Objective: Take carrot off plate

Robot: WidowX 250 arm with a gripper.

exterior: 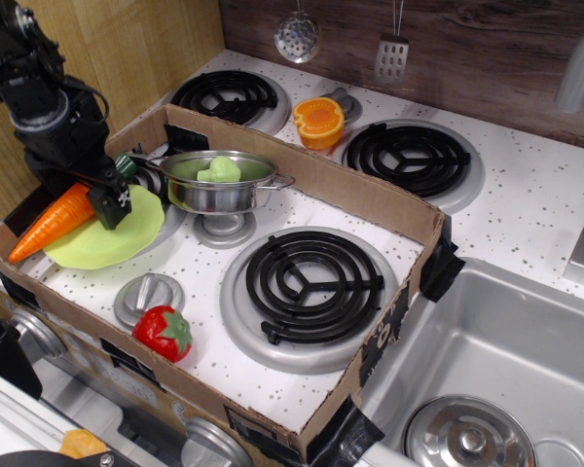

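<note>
The bright-orange carrot [49, 222] lies slanted over the left edge of the lime-green plate [127, 233]. Its thick end with the dark green stub [125, 164] is at my gripper, and its tip points down-left over the cardboard box's left wall. My black gripper [103, 195] is above the plate's back-left rim. It looks shut on the carrot's thick end. The plate lies flat on the front-left burner area. Whether the carrot still touches the plate is hard to tell.
A steel pot [219, 190] with a green piece inside stands just right of the plate. A red strawberry [164, 333] and a grey knob [148, 292] lie in front. The cardboard box wall [350, 190] rings the stove. An orange half [318, 122] sits behind, and a sink [506, 350] is at right.
</note>
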